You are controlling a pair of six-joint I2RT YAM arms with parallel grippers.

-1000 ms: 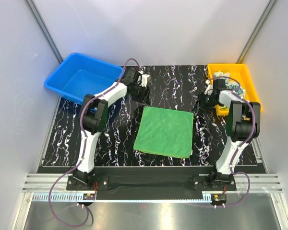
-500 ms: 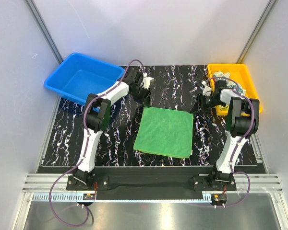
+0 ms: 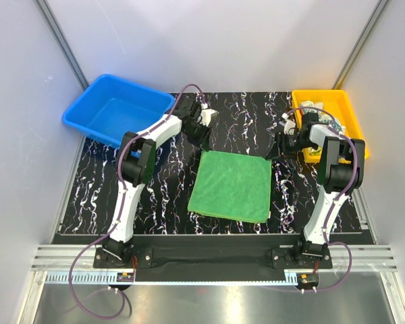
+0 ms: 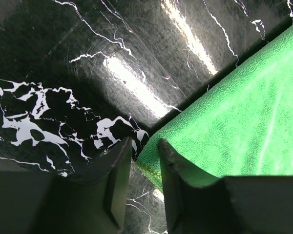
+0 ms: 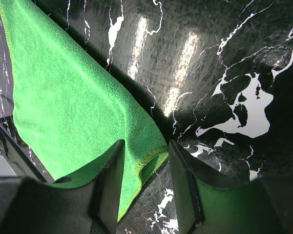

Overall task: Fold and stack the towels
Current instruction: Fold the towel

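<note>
Yellow bin (image 3: 320, 93) at two o'clock holds cloths (image 3: 317, 106); blue bin (image 3: 88, 108) at ten. Left gripper (image 4: 140, 161), right gripper (image 5: 145, 165): narrow gaps around towel (image 3: 233, 185) far corners.

- The tool (image 4: 144, 147) points down at the worktop (image 4: 63, 58), its two dark fingers (image 4: 118, 180) a narrow gap apart.
- A corner of the green towel (image 4: 234, 122) lies in that gap, the cloth spreading away to the tool's right.
- Black, white-veined worktop shows ahead and left, with glare streaks.

Our left arm (image 3: 130, 185) and right arm (image 3: 332, 192), white on black
We see white links, black joints and bases (image 3: 115, 255), purple cables (image 3: 189, 86), and dark matte fingers (image 4: 112, 185) on left tool (image 4: 142, 144) and right tool (image 5: 145, 145).
</note>
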